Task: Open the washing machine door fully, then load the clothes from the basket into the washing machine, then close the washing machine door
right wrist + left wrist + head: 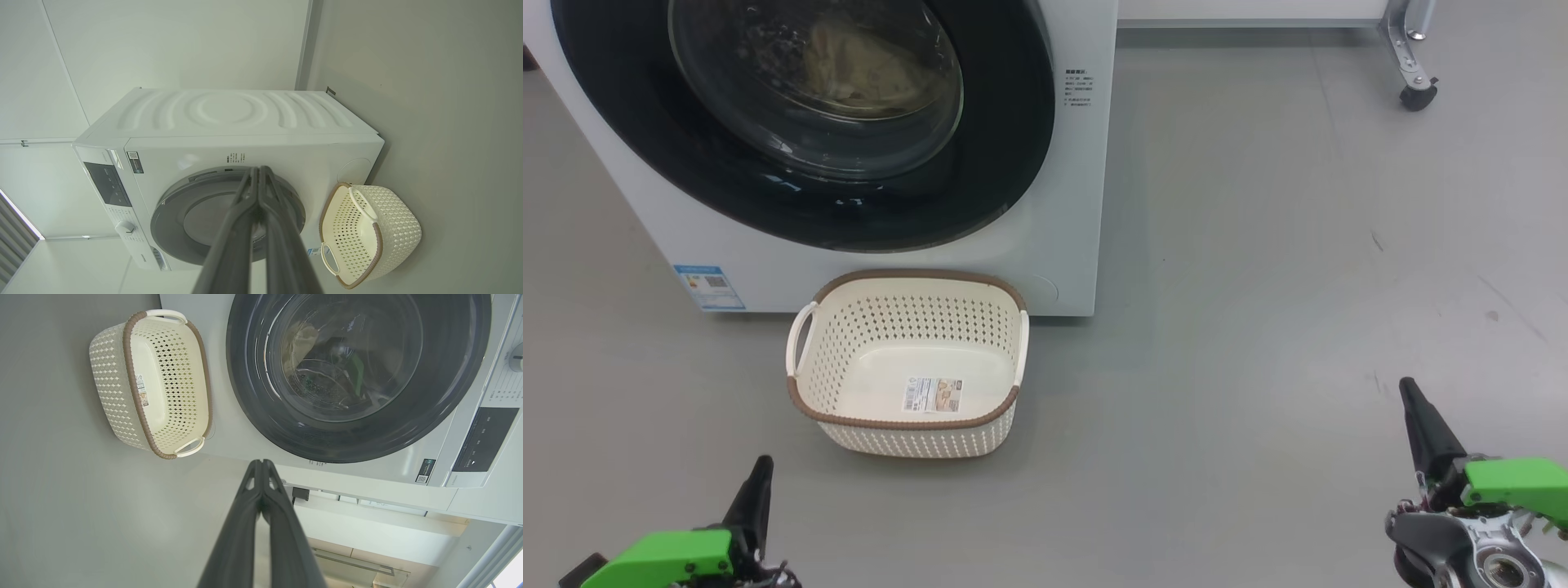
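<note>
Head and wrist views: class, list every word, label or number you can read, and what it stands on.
No text reads clearly enough to quote.
blue label on the washing machine, lower front corner: too small.
print block beside the washing machine door: blurred.
sticker on the basket floor: too small.
control panel markings: too small.
</note>
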Robot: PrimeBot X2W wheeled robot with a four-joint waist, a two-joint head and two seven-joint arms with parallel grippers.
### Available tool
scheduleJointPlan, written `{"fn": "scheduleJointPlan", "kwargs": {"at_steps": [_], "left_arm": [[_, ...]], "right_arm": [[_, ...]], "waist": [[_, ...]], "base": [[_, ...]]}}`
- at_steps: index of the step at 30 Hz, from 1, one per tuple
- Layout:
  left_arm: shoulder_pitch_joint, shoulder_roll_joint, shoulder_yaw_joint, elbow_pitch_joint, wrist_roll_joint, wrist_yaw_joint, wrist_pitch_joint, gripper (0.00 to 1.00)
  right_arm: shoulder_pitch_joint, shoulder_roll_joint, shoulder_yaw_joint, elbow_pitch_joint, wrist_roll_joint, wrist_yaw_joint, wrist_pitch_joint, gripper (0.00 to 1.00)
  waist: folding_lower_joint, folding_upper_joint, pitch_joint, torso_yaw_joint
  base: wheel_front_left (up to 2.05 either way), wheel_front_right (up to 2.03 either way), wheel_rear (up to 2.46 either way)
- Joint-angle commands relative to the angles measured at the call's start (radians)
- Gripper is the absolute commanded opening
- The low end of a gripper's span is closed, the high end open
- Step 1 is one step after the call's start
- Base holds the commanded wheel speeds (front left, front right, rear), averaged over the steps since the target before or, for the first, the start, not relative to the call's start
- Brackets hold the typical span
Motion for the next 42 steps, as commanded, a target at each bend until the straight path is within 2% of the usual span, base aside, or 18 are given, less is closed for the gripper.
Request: {"fn": "scheduleJointPlan", "kwargs": {"at_steps": [1, 5, 42], "left_arm": [[-0.05, 0.007, 0.047, -0.04, -0.031, -0.001, 0.01, 0.0], [-0.053, 0.003, 0.06, -0.042, -0.069, -0.001, 0.023, 0.0], [-0.053, 0.0, 0.065, -0.042, -0.065, -0.001, 0.027, 0.0]], "right_arm": [[-0.058, -0.012, 0.014, -0.043, 0.038, -0.003, 0.013, 0.0], [-0.06, -0.012, 0.012, -0.047, 0.086, -0.003, 0.025, 0.0], [-0.06, -0.012, 0.012, -0.047, 0.086, -0.003, 0.025, 0.0]], "waist": [[0.0, 0.0, 0.0, 0.0], [0.0, 0.0, 0.0, 0.0], [0.0, 0.0, 0.0, 0.0]], "base": [[0.0, 0.0, 0.0], [0.0, 0.0, 0.0], [0.0, 0.0, 0.0]]}}
